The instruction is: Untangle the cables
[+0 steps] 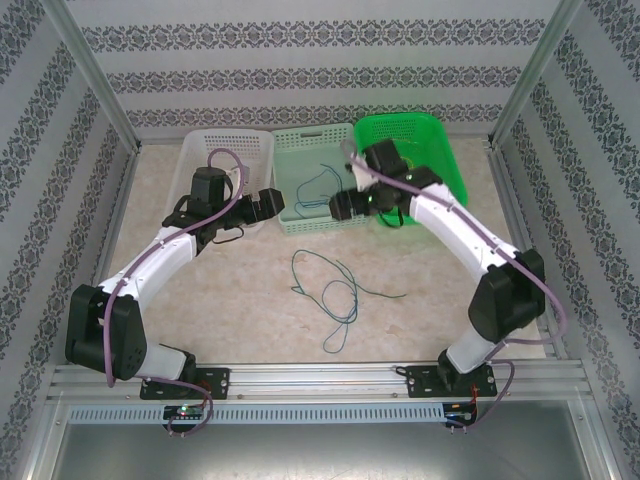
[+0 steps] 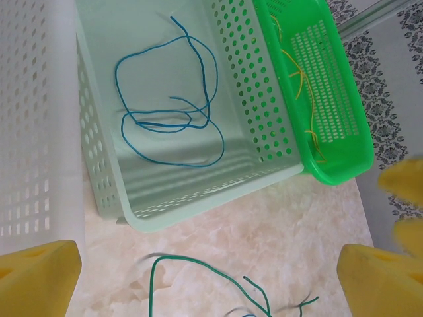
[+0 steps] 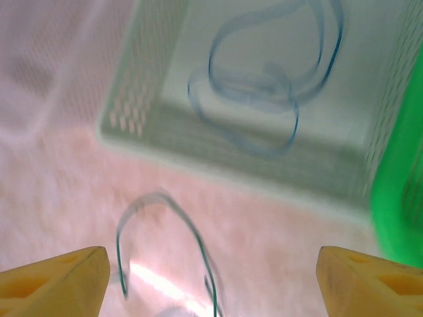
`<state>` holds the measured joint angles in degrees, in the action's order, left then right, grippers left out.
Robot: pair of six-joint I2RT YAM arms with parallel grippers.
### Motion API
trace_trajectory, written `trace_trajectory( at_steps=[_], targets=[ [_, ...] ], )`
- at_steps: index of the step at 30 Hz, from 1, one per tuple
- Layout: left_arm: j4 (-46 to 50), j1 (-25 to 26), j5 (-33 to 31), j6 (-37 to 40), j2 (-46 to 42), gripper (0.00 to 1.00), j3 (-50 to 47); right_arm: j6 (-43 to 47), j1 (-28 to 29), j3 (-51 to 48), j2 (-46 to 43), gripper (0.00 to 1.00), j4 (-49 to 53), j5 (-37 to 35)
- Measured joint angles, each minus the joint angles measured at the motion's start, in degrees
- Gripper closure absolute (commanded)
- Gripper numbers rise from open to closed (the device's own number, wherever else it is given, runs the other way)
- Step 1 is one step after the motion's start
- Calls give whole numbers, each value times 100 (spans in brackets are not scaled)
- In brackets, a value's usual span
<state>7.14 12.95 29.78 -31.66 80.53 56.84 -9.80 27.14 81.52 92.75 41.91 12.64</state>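
Hovering with left gripper (image 2: 208,251) and right gripper (image 3: 211,257) both wide, empty; ideally pinching one dark green cable (image 2: 153,290) singly.

**Three views around the pale green basket (image 1: 310,132): one high overview, two close wrist shots.**
The top external camera looks down from high over the near edge of the surface (image 1: 240,300), with the basket toward the far side. Each wrist camera looks steeply down from close in front of the basket's near wall, one past the left pincer (image 2: 210,281), the other past the right pincer (image 3: 211,281). The right wrist view is blurred. All three views share the basket's blue cable (image 2: 165,125).
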Motion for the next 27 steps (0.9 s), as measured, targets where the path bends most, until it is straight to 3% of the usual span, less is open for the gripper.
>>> trace_trajectory(
  at_steps=[7,18,27],
  targets=[
    [7,0,42,-28,7,0,-72,382,605,-1578,-435,27,549,-181],
    [22,0,168,-157,85,0,-160,361,986,-1882,-485,41,588,-444],
    [63,0,168,-181,85,0,-223,409,988,-2109,-238,44,529,-470]
  ],
)
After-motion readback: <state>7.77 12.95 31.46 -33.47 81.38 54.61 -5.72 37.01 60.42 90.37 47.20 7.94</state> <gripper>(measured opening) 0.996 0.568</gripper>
